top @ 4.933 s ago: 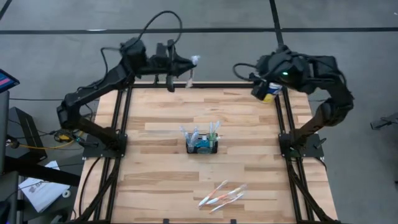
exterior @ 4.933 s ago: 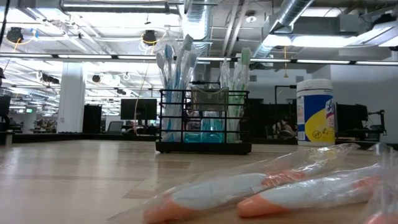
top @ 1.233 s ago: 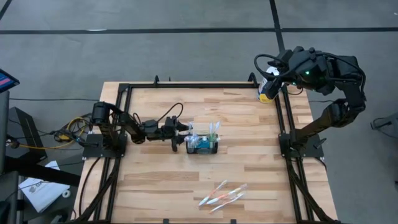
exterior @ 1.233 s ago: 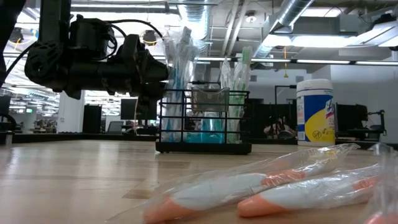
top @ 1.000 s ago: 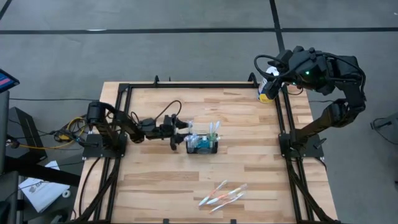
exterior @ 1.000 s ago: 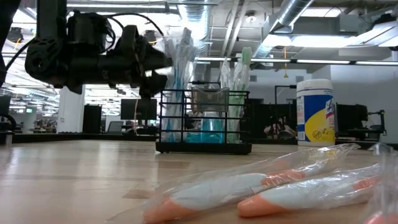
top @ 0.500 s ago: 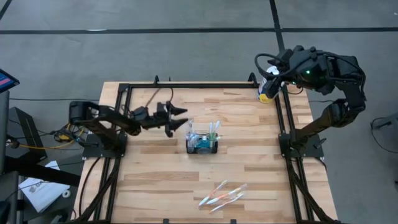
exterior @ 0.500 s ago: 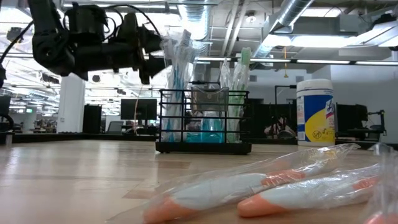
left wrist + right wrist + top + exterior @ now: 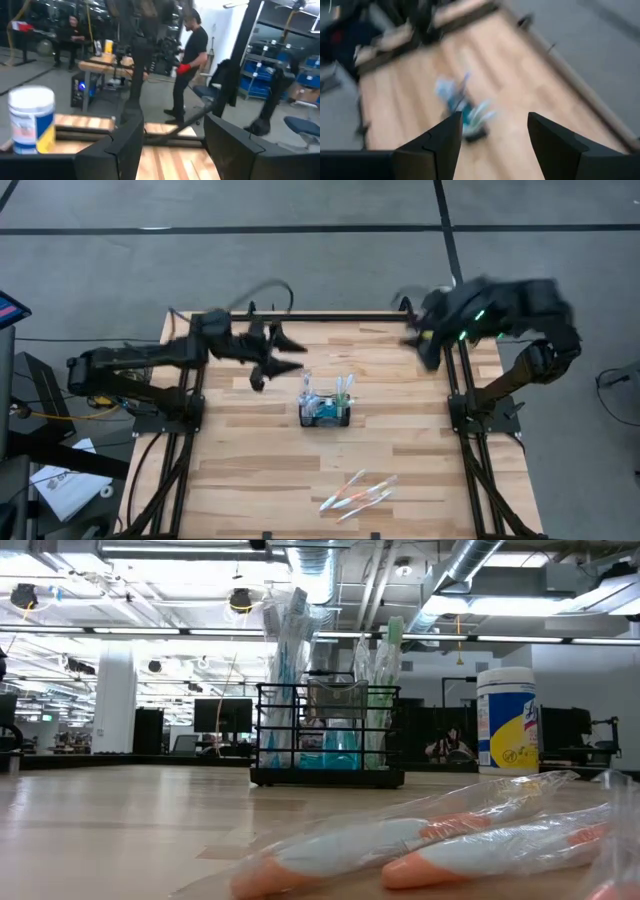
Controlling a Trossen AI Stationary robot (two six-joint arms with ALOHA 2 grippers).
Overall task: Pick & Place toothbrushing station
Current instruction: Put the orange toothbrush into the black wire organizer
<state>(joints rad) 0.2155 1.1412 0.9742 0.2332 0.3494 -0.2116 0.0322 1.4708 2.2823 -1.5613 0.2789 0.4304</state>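
Lifted clear of black wire-mesh toothbrushing station (image 9: 325, 413), left gripper (image 9: 285, 352) spread, empty; right gripper (image 9: 425, 348) likewise apart.

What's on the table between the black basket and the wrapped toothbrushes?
Nothing: the high view shows only bare wooden table between the black wire caddy and the bagged toothbrushes.

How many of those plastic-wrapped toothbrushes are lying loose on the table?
3, it seems: the wrapped toothbrushes lie bunched together near the table's front edge, in front of the wire-mesh caddy. They overlap, so another may be hidden.
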